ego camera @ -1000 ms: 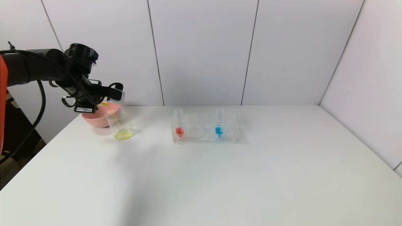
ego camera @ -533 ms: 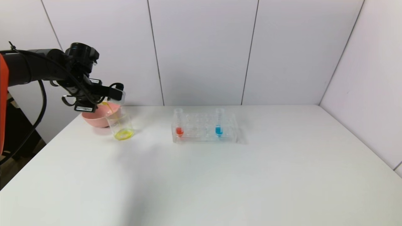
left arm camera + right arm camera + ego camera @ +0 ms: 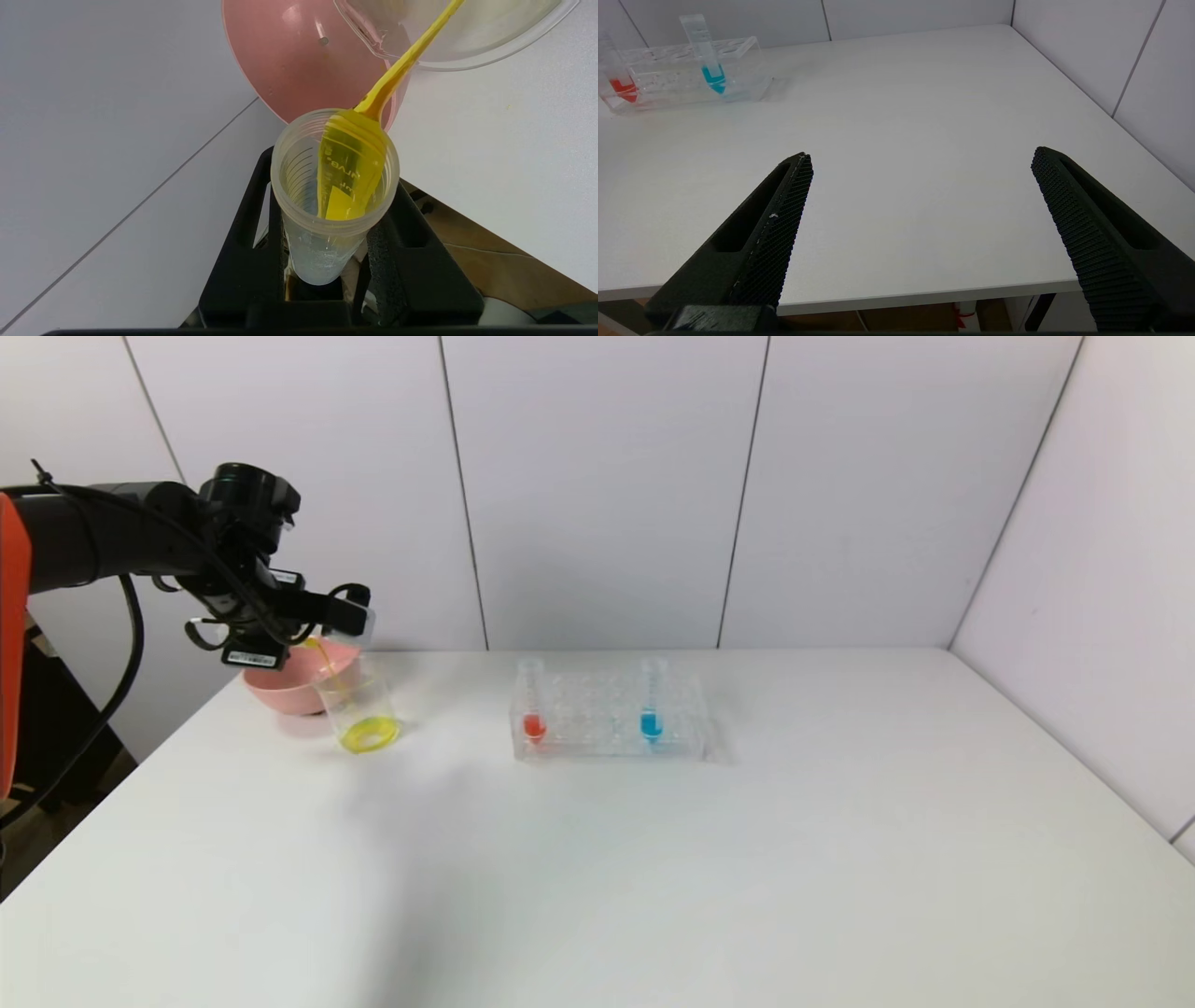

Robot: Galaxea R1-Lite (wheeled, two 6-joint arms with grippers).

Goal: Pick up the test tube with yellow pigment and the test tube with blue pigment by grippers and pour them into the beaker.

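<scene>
My left hand (image 3: 347,614) is up over the far-left corner of the desk (image 3: 653,859), clamped on the test tube with yellow pigment (image 3: 332,186). In the left wrist view both fingers (image 3: 252,242) squeeze the tube's sides, no gap. The tube is tipped over, mouth pointing down at the beaker (image 3: 356,710). A thin yellow stream (image 3: 406,60) runs from the tube's lip into the beaker's open top. A yellow pool (image 3: 369,735) already sits at the beaker bottom, ring-shaped in the head view. Some yellow liquid is still inside the tube, lying along its lower wall.

The beaker stands upright on the desk, just in front of the pink bowl (image 3: 289,686). Touching or not: can't tell from either view.

The test tube with blue pigment (image 3: 652,702) is upright in the clear rack (image 3: 607,728), toward the rack's right end. A red-orange tube (image 3: 532,703) stands at the left end of the same rack. The rack sits mid-desk toward the back wall, well apart from the beaker.

My right hand (image 3: 920,242) is out of the head view. Its own camera shows the fingers spread wide, holding nothing, well above the desk near its front edge. From there the rack is far off, with the blue tube (image 3: 709,60) on the nearer end.
</scene>
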